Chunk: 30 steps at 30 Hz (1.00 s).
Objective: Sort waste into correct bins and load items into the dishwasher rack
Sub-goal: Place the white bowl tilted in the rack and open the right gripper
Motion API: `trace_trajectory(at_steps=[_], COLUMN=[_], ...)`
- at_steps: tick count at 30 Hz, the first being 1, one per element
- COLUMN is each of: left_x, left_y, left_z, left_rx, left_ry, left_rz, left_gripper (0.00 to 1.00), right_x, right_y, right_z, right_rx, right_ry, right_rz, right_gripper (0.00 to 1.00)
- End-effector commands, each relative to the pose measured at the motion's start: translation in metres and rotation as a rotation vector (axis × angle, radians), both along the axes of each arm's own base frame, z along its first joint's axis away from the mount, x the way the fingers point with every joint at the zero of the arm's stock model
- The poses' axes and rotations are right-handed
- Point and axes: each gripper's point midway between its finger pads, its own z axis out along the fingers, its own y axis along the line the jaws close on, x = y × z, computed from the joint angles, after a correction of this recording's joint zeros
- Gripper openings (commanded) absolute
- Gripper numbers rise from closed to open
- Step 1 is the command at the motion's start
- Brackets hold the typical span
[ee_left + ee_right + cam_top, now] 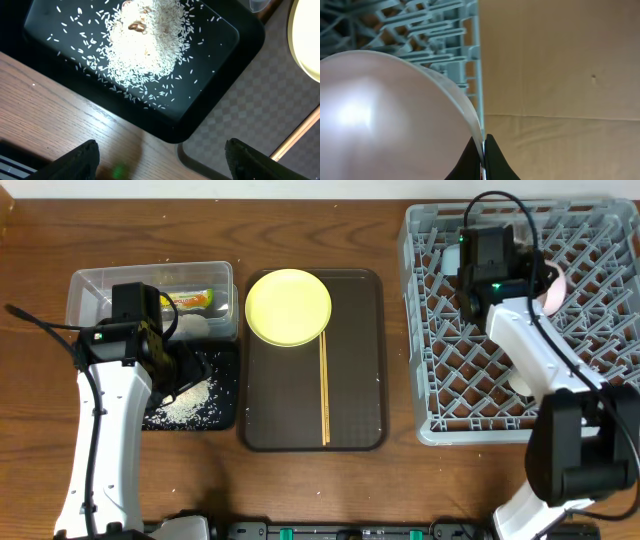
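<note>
1. R claw (482,150) is clamped on the rim of a pale bowl (385,115), holding it over the middle of the dishwasher rack (412,330), toward the back. It's only a thin rim pinch, so we judge the bowl could swivel or slip.
2. R wrist view shows the rack's outer wall past the bowl, w/ bare surface beyond. If it's released here, it may tip over instead of seating btwn pegs.
3. L claw (161,155) has its fingers wide apart and is empty. It hovers over a corner of the black tray (220,55), where the rice (145,45) is piled. A low move could clip the tray's edge & scatter grains onto the tabletop (50,110).
4. Yellow plate (288,307) & chopsticks (324,390) lie on the brown serving tray (360,380). The sticks lie flat, top ends at the plate's rim; we can't tell if they're tucked under. Lifting the plate may roll them.
5. Snack wrapper (190,300) sits in the clear tub (90,285); sorted, we think.
</note>
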Motion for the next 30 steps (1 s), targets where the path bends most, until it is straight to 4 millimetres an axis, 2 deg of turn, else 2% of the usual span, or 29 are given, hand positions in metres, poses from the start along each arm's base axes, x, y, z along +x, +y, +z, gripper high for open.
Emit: trace_trajectory(at_steps=[1,13,15,16,19,25,27,30], left_x=[-0.002,-0.002,-0.002,-0.002,-0.002,-0.002,-0.003,-0.003], left_y=[0.004,0.004,0.004,0.004,0.004,0.004,0.004,0.004], left_z=[0.0,0.0,0.0,0.0,0.0,0.0,0.0,0.0], left_rx=[0.017,0.017,0.017,0.017,0.016,0.017,0.017,0.016], left_ry=[0.006,0.006,0.006,0.006,0.006,0.006,0.007,0.007], left_rz=[0.016,0.016,0.016,0.016,0.016,0.016,0.016,0.016], left_gripper=[0.83,0.83,0.83,0.83,0.83,0.83,0.83,0.83], right_x=[0.003,0.005,0.003,0.001,-0.005,-0.014,-0.016,-0.019], right_y=[0.012,0.061,0.069,0.071,0.079,0.103,0.108,0.112], right_z=[-0.011,-0.022,-0.026,-0.027,-0.038,-0.07,-0.07,-0.058], right_rx=[0.037,0.115,0.136,0.146,0.217,0.463,0.506,0.55], right_ry=[-0.044,-0.069,-0.079,-0.084,-0.086,-0.035,-0.029,-0.044], right_rz=[0.0,0.088,0.092,0.09,0.085,0.098,0.108,0.128], right_gripper=[0.01,0.02,0.15,0.17,0.19,0.28,0.32,0.38])
